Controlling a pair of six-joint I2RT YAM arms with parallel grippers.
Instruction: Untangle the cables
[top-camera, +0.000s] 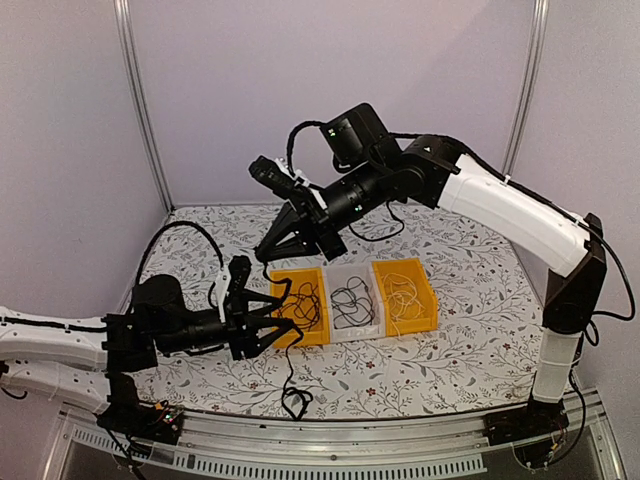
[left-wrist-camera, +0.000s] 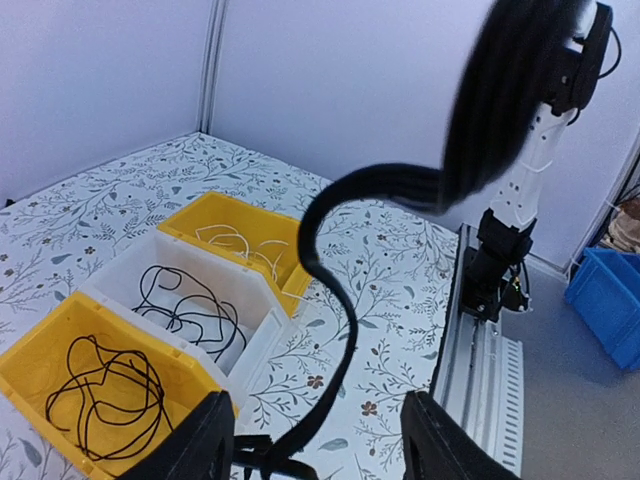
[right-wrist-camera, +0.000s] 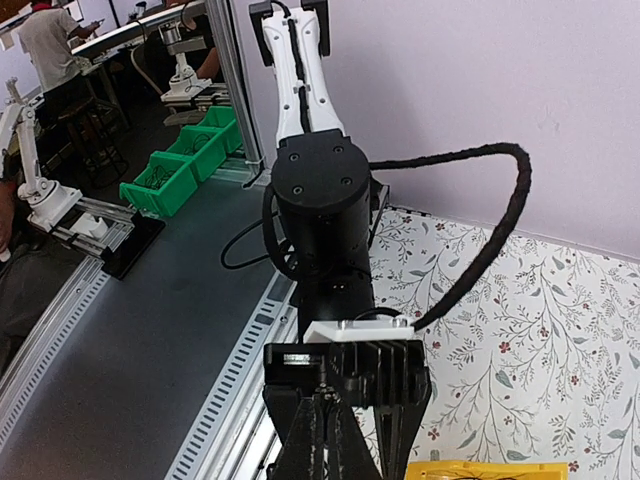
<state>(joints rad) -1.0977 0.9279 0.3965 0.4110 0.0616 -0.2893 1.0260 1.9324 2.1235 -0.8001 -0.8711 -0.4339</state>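
Note:
A black cable (top-camera: 289, 372) runs from the tip of my right gripper (top-camera: 268, 256) down past my left gripper (top-camera: 280, 325) and ends in a loop on the table's front. The right gripper is shut on its upper end, and its fingers also meet in the right wrist view (right-wrist-camera: 322, 455). The left gripper (left-wrist-camera: 318, 440) is open wide, and the black cable (left-wrist-camera: 340, 350) drops between its fingers without being pinched. Three bins hold sorted cables: black (top-camera: 305, 305), black (top-camera: 352, 298) and pale (top-camera: 402, 295).
The left yellow bin (left-wrist-camera: 60, 320), the clear middle bin (left-wrist-camera: 120, 275) and the right yellow bin (left-wrist-camera: 215, 205) stand in a row mid-table. The left arm's braided sleeve (right-wrist-camera: 505, 215) arcs above its wrist. The aluminium rail (left-wrist-camera: 480, 360) runs along the near edge.

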